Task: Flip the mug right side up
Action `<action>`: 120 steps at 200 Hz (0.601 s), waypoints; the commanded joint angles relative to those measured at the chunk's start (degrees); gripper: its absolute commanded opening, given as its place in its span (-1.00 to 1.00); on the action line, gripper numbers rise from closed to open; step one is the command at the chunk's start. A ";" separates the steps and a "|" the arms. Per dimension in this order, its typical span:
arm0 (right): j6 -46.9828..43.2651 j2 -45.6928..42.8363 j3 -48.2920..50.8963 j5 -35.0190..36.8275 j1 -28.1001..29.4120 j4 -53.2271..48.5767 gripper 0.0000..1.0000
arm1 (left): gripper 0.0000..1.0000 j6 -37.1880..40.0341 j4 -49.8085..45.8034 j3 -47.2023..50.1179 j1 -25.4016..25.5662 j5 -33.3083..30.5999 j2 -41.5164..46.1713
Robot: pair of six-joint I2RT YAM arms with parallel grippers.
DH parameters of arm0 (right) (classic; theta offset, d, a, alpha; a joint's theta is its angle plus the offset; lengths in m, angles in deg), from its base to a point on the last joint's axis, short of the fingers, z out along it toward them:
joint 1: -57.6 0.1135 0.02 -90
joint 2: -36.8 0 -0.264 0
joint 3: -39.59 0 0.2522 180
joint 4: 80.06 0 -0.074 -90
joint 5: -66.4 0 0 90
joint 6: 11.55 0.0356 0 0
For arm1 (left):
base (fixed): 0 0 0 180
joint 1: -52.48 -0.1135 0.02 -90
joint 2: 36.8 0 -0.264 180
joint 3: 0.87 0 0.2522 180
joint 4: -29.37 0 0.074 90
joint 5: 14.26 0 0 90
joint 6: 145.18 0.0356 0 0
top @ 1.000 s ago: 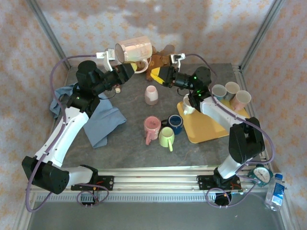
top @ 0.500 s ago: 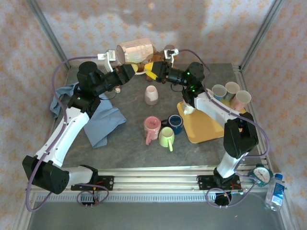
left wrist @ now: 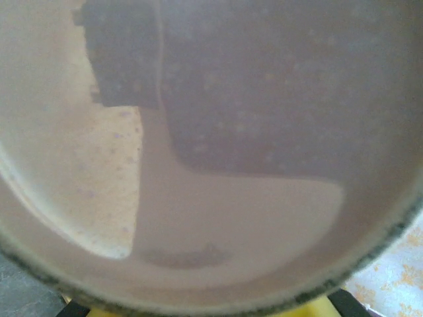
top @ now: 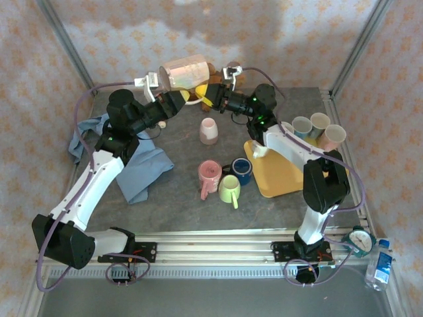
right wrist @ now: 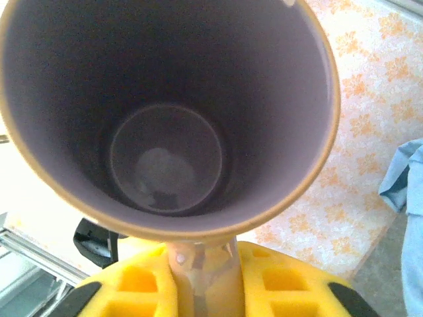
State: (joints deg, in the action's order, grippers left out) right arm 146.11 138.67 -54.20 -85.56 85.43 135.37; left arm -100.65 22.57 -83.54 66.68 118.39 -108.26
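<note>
place: robot lab | cues: aluminium frame (top: 66,49), patterned backdrop (top: 317,39), mounting rail (top: 218,246)

cream patterned mug (top: 187,70), pink mug (top: 209,173), green mug (top: 229,189), yellow tray (top: 285,176), blue cloth (top: 142,168)

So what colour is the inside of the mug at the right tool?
Mug is dark purple inside, tan rim; best in right wrist view.

Nothing legible; the bottle (top: 381,267) label looks too blurred.
</note>
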 commanded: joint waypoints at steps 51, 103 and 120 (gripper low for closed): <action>-17.83 -7.30 -1.31 4.74 0.16 -15.40 -1.00 | 0.14 7.12 -3.43 0.35 -0.22 -0.67 3.61; -25.86 -12.41 0.57 11.84 0.02 -24.30 -1.00 | 0.43 14.12 -13.78 -1.09 -0.45 -4.39 5.15; -30.36 -15.27 1.50 15.29 -0.27 -30.31 -1.00 | 0.44 17.28 -16.86 -1.41 -0.74 -4.45 5.36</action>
State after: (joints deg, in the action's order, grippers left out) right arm 124.54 130.58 -52.50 -76.79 85.67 107.83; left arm -89.72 11.42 -83.26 66.57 115.35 -104.57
